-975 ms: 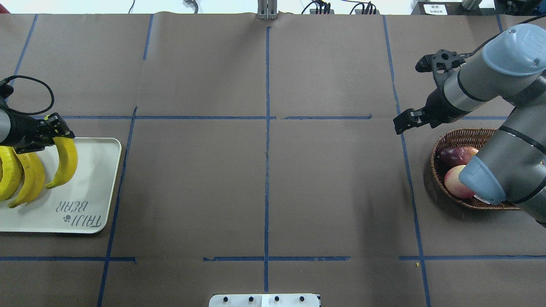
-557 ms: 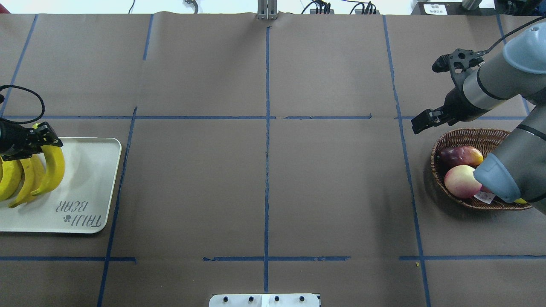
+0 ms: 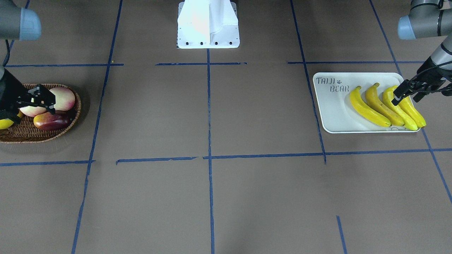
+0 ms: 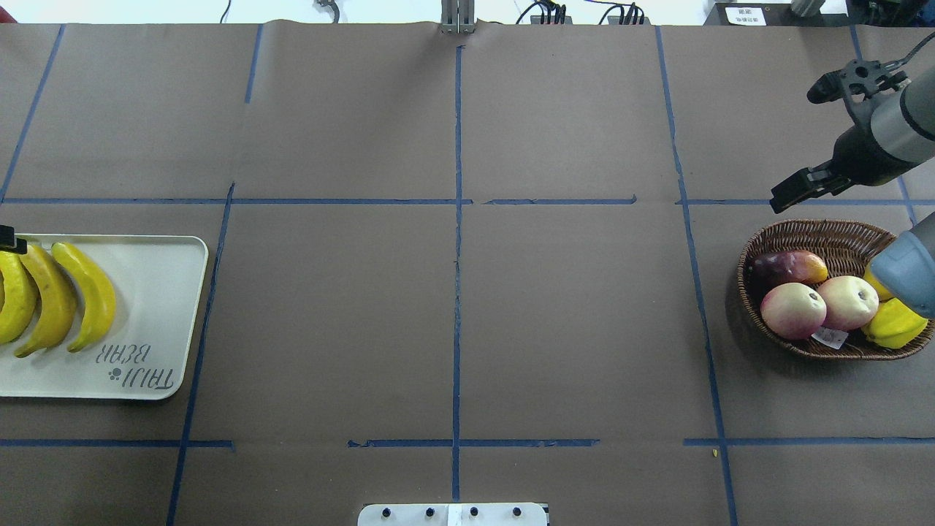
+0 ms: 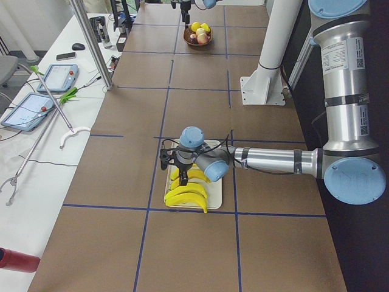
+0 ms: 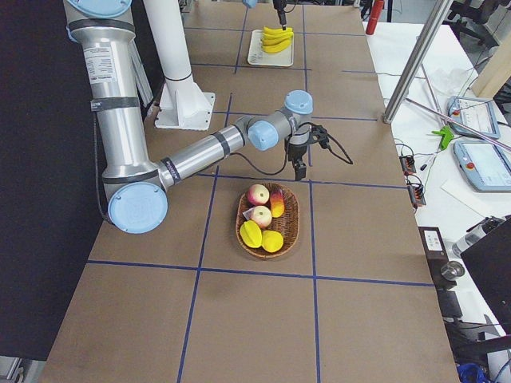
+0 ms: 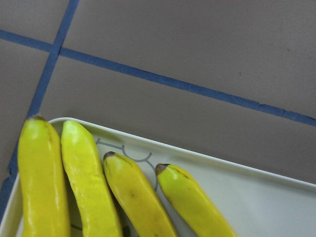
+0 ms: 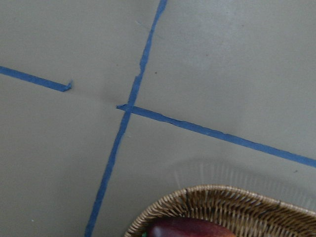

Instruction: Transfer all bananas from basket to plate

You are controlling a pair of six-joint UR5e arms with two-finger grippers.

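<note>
Bananas (image 3: 369,109), all four, lie on the plate (image 3: 335,114); the task looks done. Left gripper (image 3: 406,97) hangs spread above them; right gripper (image 4: 780,200), fingers unclear. Next: withdraw.

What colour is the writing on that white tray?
Grey writing on the flat white rectangular tray; clearest in the front-facing view.

A robotics lab: tape-gridded table (image 4: 584,329), teach pendants (image 5: 58,78), cables (image 4: 544,11) alongside.

Brown-paper bench (image 4: 570,314) with blue tape grid (image 4: 457,292); two pink-cream fruits (image 4: 794,310), dark-red mango (image 4: 789,267), plump yellow fruits (image 4: 892,325) clustered together.
</note>
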